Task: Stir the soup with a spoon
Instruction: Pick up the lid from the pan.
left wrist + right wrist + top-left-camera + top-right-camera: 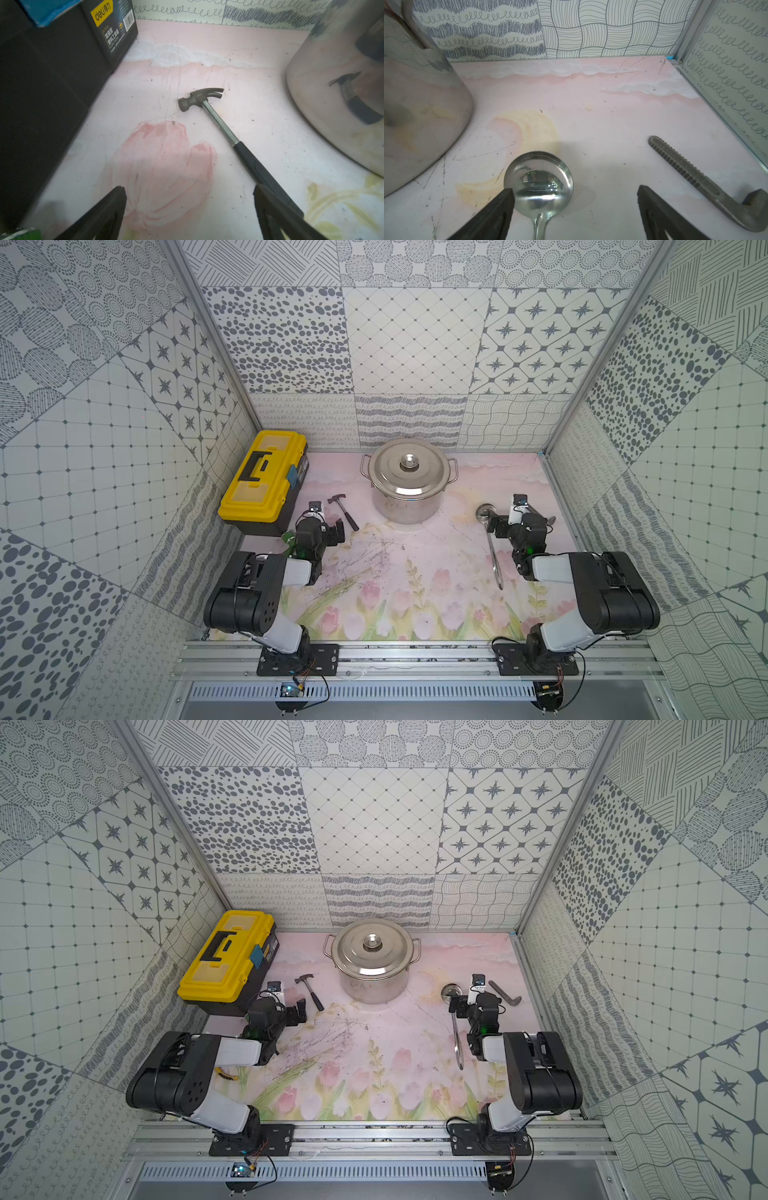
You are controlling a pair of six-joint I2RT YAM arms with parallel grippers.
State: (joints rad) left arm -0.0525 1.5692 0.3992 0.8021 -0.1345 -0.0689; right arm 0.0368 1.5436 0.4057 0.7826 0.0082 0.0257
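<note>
White shells, black joints, black left pincer, right pincer alike, perhaps green lights

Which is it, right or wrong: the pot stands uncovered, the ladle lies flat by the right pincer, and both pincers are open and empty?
Wrong on one point: the pot is covered; both top views show the lid on it. The ladle does lie flat by the right pincer, and that and the left pincer are open and empty.
</note>
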